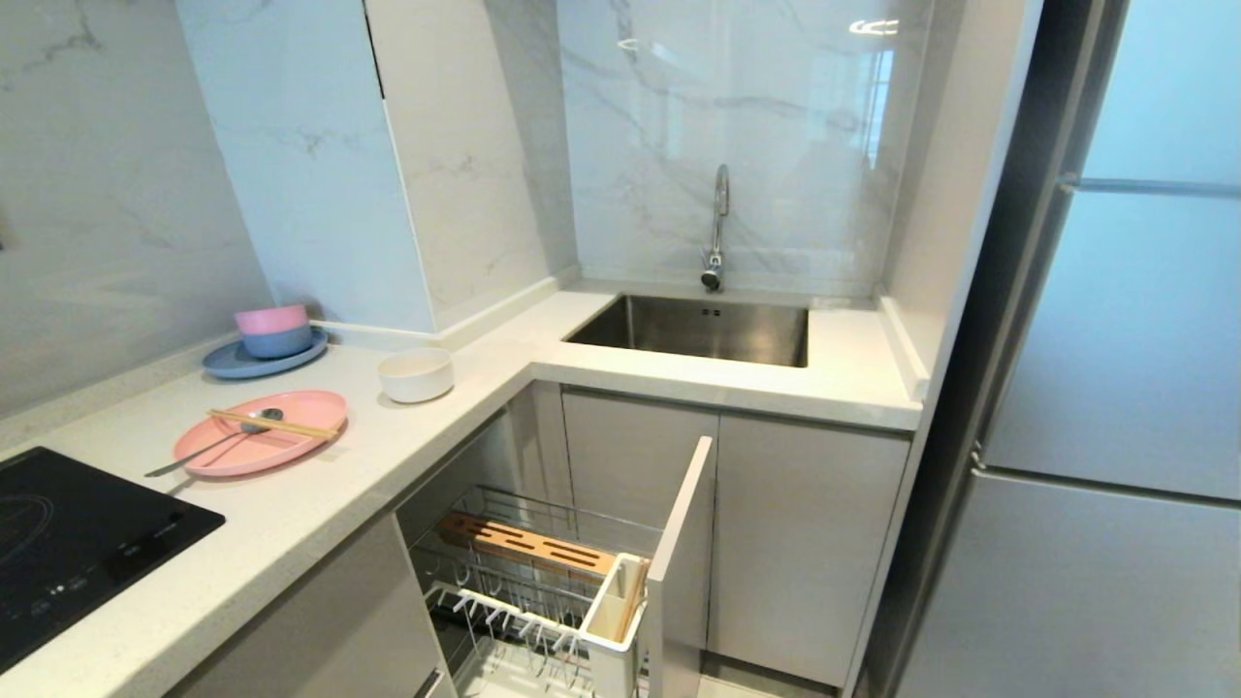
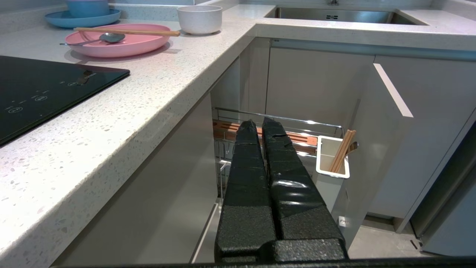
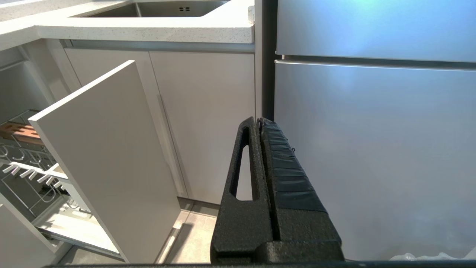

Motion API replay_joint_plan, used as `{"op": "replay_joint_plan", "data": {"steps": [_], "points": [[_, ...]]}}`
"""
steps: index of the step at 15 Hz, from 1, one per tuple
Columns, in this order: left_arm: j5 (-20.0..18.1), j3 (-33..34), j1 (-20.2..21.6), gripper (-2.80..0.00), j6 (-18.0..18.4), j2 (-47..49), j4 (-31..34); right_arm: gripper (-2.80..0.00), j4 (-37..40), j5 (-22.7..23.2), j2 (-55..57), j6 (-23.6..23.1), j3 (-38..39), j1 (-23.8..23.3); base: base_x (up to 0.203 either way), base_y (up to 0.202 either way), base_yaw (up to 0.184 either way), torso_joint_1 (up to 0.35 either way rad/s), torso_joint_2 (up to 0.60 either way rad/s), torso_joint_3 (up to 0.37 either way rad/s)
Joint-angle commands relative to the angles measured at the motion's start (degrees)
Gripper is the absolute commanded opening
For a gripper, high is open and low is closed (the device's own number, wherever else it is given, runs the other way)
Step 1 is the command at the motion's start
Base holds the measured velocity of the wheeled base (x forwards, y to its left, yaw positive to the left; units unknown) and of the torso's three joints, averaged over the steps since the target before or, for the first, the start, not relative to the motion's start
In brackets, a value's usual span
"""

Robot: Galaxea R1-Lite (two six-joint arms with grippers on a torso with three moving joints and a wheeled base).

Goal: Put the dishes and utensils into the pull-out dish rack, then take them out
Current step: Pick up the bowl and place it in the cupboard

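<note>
Dishes wait on the counter; the rack stands pulled out, ready to load.

Lower left of the head view: the flat pale-pink plate [image 1: 260,444] carries the light wooden chopsticks [image 1: 274,424] and slim grey metal spoon [image 1: 215,444], gathered for easy picking, with the plain white round bowl [image 1: 416,374] beside it. Bottom centre, the chrome wire pull-out dish rack [image 1: 543,591] sits open; its white plastic caddy [image 2: 332,162] seemingly holds other chopsticks. The left gripper [image 2: 260,128] and right gripper [image 3: 258,123] are both closed and empty.

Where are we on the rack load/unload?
Done: pull-out dish rack stands open. In hand: nothing; left gripper and right gripper are shut and empty. On the counter: pink plate carrying chopsticks and spoon, white bowl beside it. Sticks already stand in the caddy.
</note>
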Motion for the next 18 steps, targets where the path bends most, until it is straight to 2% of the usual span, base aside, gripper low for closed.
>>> {"op": "replay_joint_plan", "data": {"steps": [1, 10, 18], "points": [[-0.1, 0.0, 0.0, -2.80, 0.0, 0.0, 0.0, -2.80, 0.0, 0.0, 0.0, 0.0, 0.1, 0.0, 0.000, 0.000, 0.000, 0.000, 0.00, 0.000], [-0.1, 0.0, 0.0, -2.80, 0.2, 0.0, -0.1, -2.80, 0.0, 0.0, 0.0, 0.0, 0.1, 0.0, 0.000, 0.000, 0.000, 0.000, 0.00, -0.006], [-0.1, 0.0, 0.0, -2.80, 0.1, 0.0, -0.2, -2.80, 0.0, 0.0, 0.0, 0.0, 0.1, 0.0, 0.000, 0.000, 0.000, 0.003, 0.00, -0.180]]}}
